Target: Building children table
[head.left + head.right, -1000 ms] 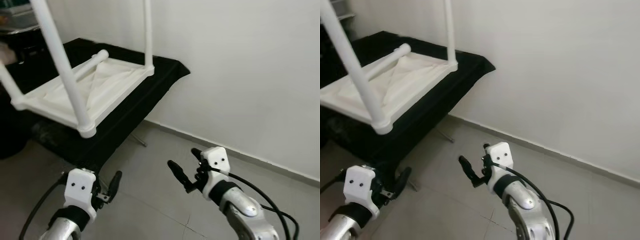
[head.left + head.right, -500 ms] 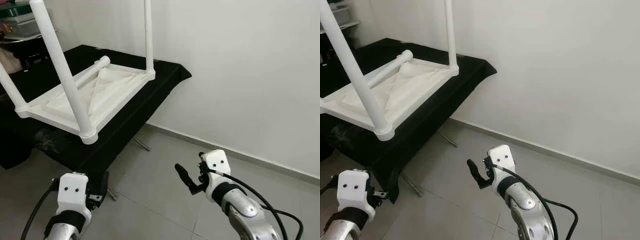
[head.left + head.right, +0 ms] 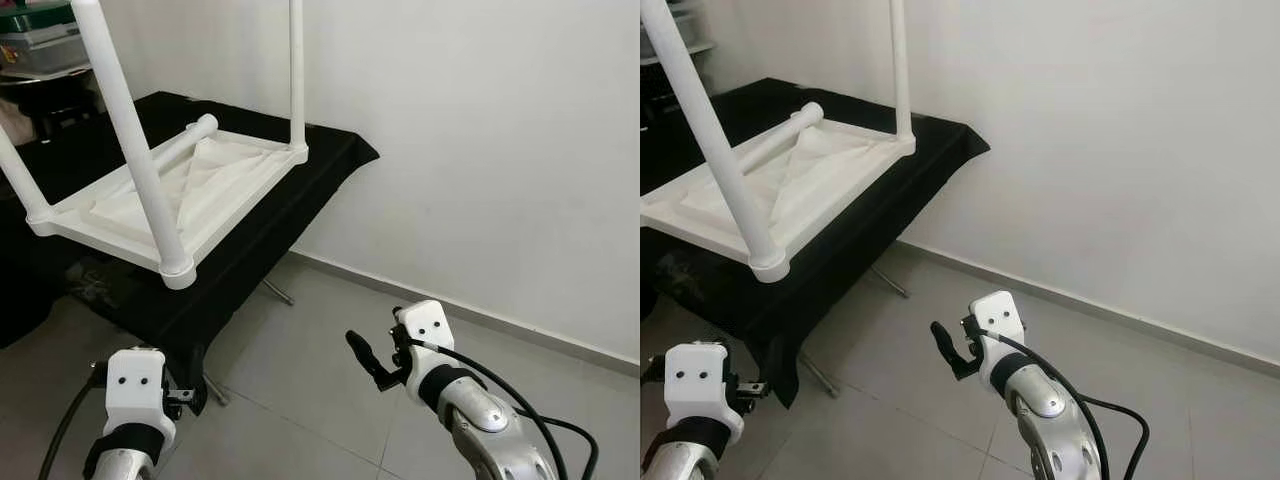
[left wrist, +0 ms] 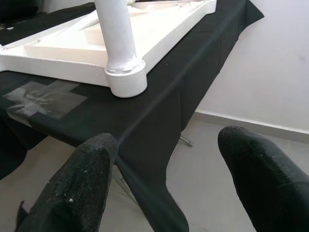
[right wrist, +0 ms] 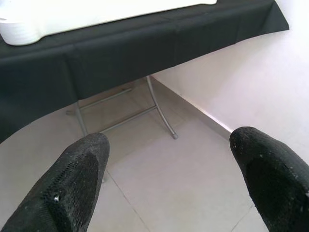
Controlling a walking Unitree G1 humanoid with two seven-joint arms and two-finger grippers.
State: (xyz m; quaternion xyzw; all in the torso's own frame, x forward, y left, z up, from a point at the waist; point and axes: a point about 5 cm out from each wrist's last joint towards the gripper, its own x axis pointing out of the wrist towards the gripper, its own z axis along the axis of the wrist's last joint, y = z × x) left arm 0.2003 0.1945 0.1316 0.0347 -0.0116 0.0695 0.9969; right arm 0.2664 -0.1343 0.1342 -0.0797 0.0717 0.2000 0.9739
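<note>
Black-draped stand (image 3: 300, 205) — upturned white table (image 3: 190, 190)

A black cloth (image 3: 300, 190) covers a folding stand and hangs over its near edge and right corner, draping down toward a grey tiled floor (image 3: 300, 380). Metal legs (image 5: 159, 108) of the stand show beneath the cloth's hem, resting on the tiles. A patch of clear tape (image 4: 43, 99) lies on the cloth near its front edge. Behind stands a plain white wall (image 3: 480, 140) with a pale skirting strip along its foot
</note>
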